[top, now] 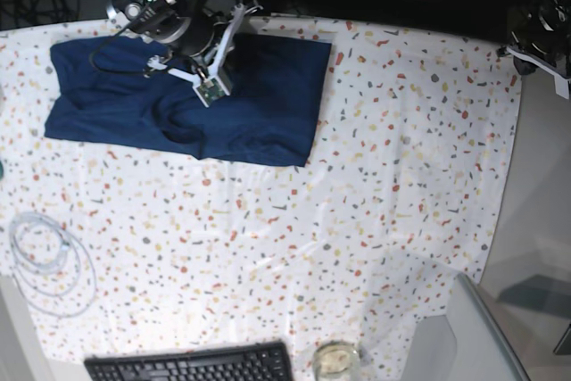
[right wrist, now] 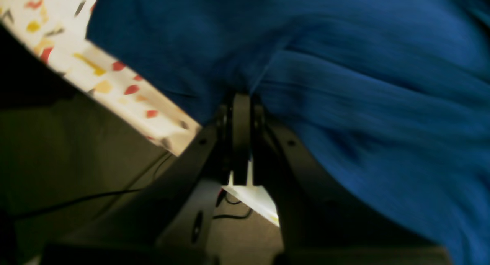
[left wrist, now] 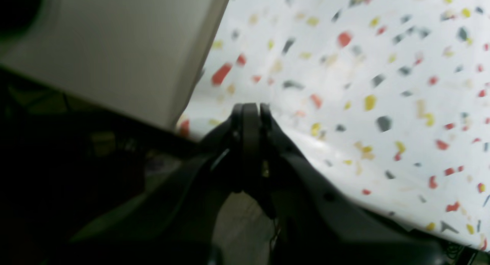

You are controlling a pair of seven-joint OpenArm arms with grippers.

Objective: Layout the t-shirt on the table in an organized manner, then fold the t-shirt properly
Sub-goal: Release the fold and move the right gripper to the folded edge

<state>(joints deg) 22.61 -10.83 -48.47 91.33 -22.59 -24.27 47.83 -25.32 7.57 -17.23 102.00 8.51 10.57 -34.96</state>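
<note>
A soft, dark navy t-shirt [top: 187, 100] lies rumpled and unevenly spread out at the far left corner of the counter [top: 375, 185], whose white cover is flecked with red, orange, grey and yellow chips and creased toward the near edge. Over the shirt's far edge, the right tool [right wrist: 241, 100] has its black jaws pressed together, tips buried in a ridge of blue cloth; blur hides whether fabric is pinched between them. The left tool [left wrist: 250, 108] is clamped tight on nothing, off the counter's far right corner. A keyboard [top: 192, 365], cut off by the frame, sits at the near edge, a coiled cable [top: 45, 260] to its left.
</note>
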